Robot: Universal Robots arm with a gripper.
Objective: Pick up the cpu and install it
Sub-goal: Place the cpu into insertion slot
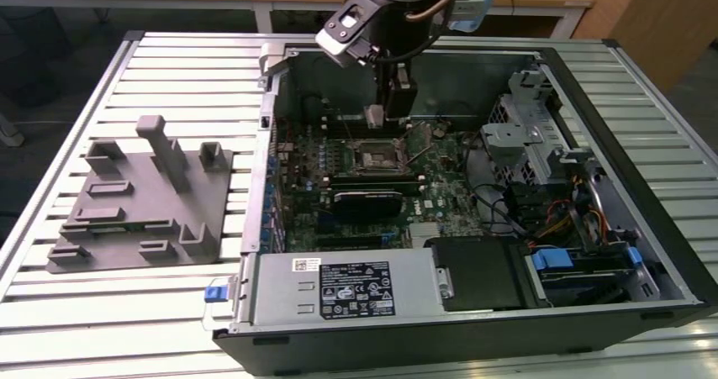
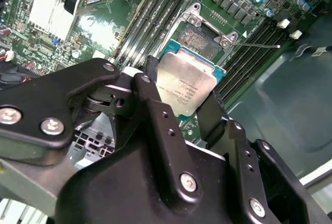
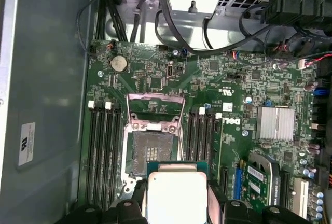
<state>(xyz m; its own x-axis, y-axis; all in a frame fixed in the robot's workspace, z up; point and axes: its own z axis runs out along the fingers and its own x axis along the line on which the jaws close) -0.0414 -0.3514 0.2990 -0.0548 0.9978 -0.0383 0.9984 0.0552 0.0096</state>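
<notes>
Pinching the cpu (image 2: 188,85) by two opposite edges, the black fingers (image 2: 162,116) are closed on it from both sides, and its silvery top with the pale rim shows between them. In the first wrist view the cpu (image 3: 176,195) sits in the gripper (image 3: 177,203) in the same way, with one of the fingers (image 3: 217,201) at each side. The gripper (image 2: 180,95) holds the chip in the air above the motherboard (image 3: 233,79), near the socket (image 3: 154,154) and apart from it. The socket (image 2: 201,37) is open: its metal frame (image 3: 155,99) is lifted, and the field of contacts is bare. Rows of long memory slots (image 3: 101,151) run along both sides of the socket, and a finned silver heat sink (image 3: 276,123) stands further off on the board.

In the exterior view the gripper (image 1: 388,114) hangs inside the open computer case (image 1: 662,253), a little to the far side of the socket (image 1: 376,154). The case lies on a slatted metal tabletop (image 1: 168,68). Well apart from it, at the exterior view's left, a grey moulded tray (image 1: 146,202) with upright posts rests on the same tabletop.
</notes>
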